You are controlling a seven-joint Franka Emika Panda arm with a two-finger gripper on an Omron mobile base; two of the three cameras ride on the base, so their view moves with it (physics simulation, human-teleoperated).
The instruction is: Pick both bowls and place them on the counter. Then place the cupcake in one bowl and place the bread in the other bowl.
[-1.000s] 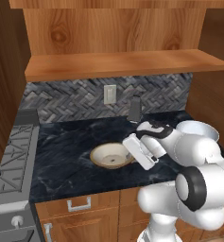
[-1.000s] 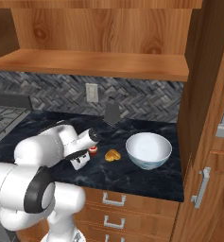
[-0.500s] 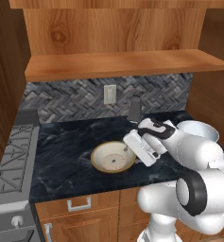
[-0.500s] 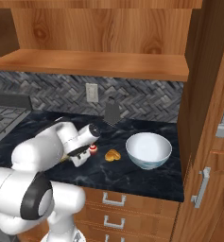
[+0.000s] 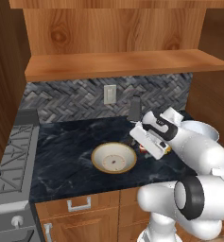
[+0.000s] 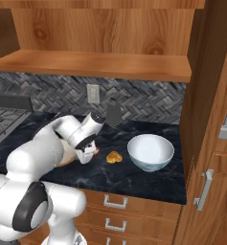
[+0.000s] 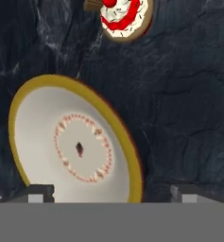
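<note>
The counter (image 5: pixel 71 156) carries everything; the white bowl (image 6: pixel 150 151) stands near its right end and looks rigid and stable; the cream bowl (image 5: pixel 114 158) lies near the front edge, its thin rim the likely hold; the bread (image 6: pixel 114 157) lies between the bowls and looks light, lumpy; the cupcake (image 7: pixel 124 16), just beside the cream bowl, seems soft-topped, best pinched at the wrapper; the gripper (image 7: pixel 112 193) hovers wide open, empty.

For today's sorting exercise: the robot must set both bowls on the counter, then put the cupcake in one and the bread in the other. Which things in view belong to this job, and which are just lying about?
Belong to the job:
cream bowl
white bowl
cupcake
bread
counter
gripper, open

Just lying about:
stove
wall outlet
wooden shelf
dark upright object by the backsplash
</note>
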